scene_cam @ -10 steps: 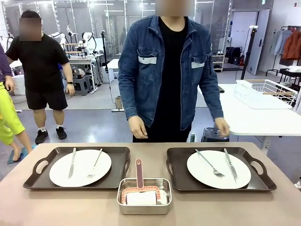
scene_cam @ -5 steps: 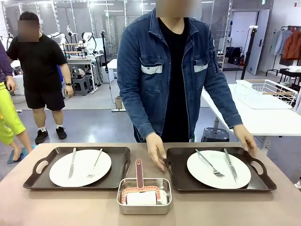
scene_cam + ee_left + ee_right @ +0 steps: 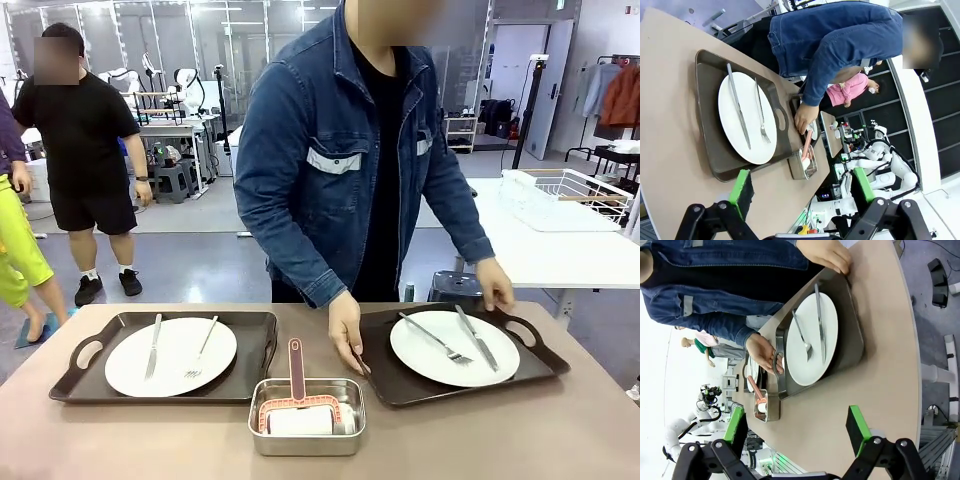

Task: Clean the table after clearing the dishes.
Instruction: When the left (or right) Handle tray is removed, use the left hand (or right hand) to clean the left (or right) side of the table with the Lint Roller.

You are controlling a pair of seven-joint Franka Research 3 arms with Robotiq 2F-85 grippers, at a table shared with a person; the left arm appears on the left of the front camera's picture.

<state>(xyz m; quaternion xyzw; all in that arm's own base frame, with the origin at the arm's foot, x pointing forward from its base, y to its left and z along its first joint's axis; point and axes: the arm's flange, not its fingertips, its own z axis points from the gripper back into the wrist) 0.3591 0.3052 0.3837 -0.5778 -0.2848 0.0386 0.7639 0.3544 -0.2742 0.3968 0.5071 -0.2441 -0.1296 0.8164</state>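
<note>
Beige table top point(image 3: 480, 440) is filling the near part of my front view, and a person in a blue denim jacket point(image 3: 320, 150) is bending over its far side. One hand point(image 3: 346, 328) is holding the inner handle of the right tray point(image 3: 545, 368). The other hand point(image 3: 495, 287) is gripping that tray's far outer edge. The tray is sitting crooked, turned against the table edge. Its white plate point(image 3: 455, 348) is carrying a fork point(image 3: 435, 338) and a knife point(image 3: 477, 338). The left tray point(image 3: 262, 345) is lying straight, with its own plate point(image 3: 170, 358) and a knife and fork on it. A small steel pan point(image 3: 306, 444) with a white roller point(image 3: 298, 420) is sitting between the two trays, nearer to me.

I am looking along my left claw point(image 3: 801, 192). Its green pads are standing wide apart with nothing between them. It is hanging over the table, and the left tray is lying well ahead of it, off to one side. The steel pan is sitting just past the gap.

My right claw point(image 3: 796, 432) is spread wide too, pinching nothing. It is hanging over bare table. The right tray, with both of the person's hands on it, is lying well ahead of the pads.
</note>
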